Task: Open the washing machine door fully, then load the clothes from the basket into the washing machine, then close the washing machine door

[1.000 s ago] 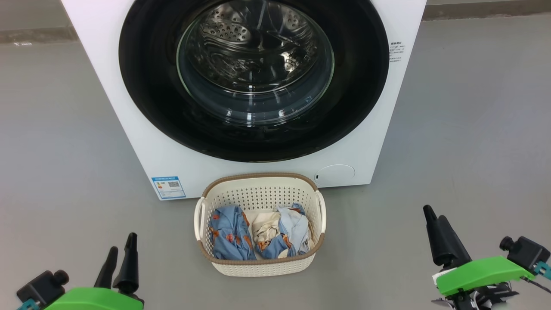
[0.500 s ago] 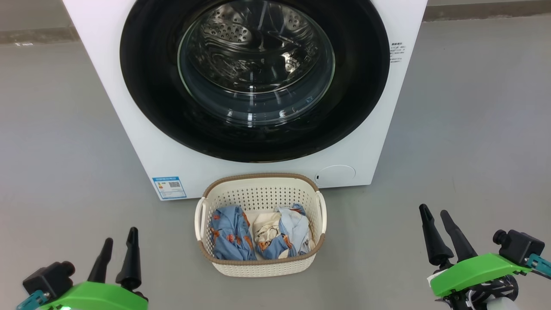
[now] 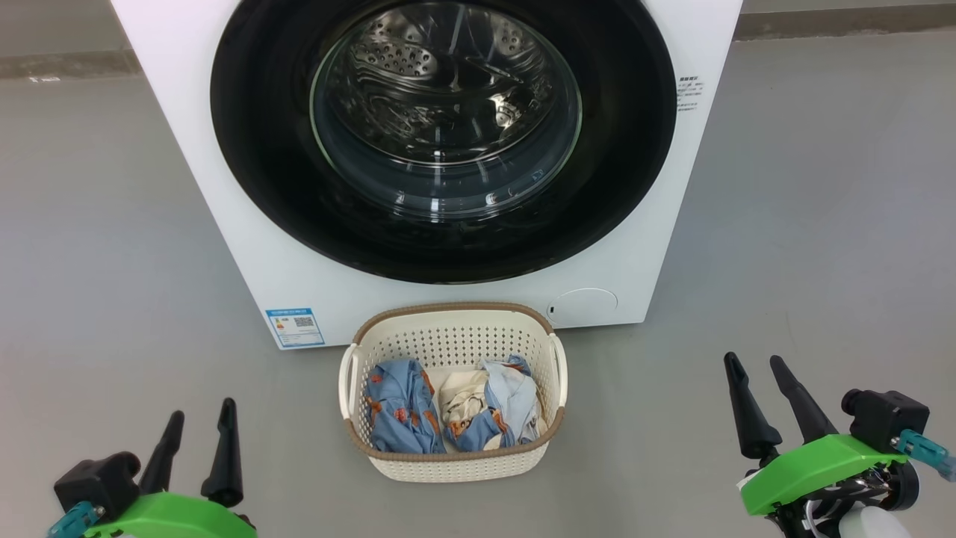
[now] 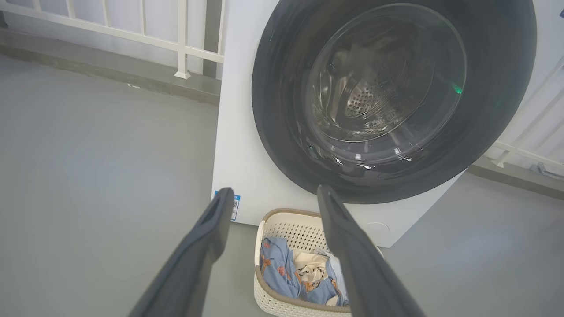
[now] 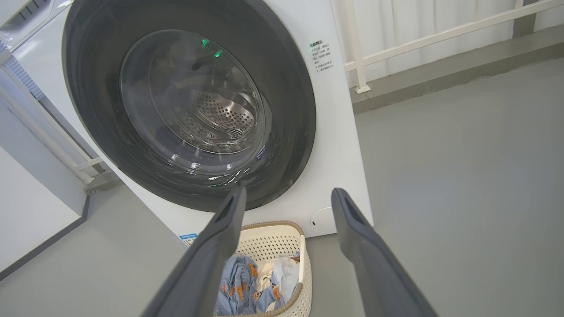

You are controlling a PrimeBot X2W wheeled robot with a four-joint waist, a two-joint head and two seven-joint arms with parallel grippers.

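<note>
Showing unreadable print: blue label sticker point(image 3: 295, 326) on washing machine point(image 3: 276, 284).

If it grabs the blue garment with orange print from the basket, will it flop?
Probably floppy: the blue garment lies crumpled in folds, so it should drape. Small and thin-looking, likely light. It lies against the cream piece, which may drag along.

- left claw point(image 3: 202, 411): two long, tapered black fingers point(image 3: 224, 456), bright green shell point(image 3: 172, 519)
- right claw point(image 3: 753, 360): same, plus black camera block point(image 3: 885, 418), teal plug point(image 3: 922, 446)
</note>
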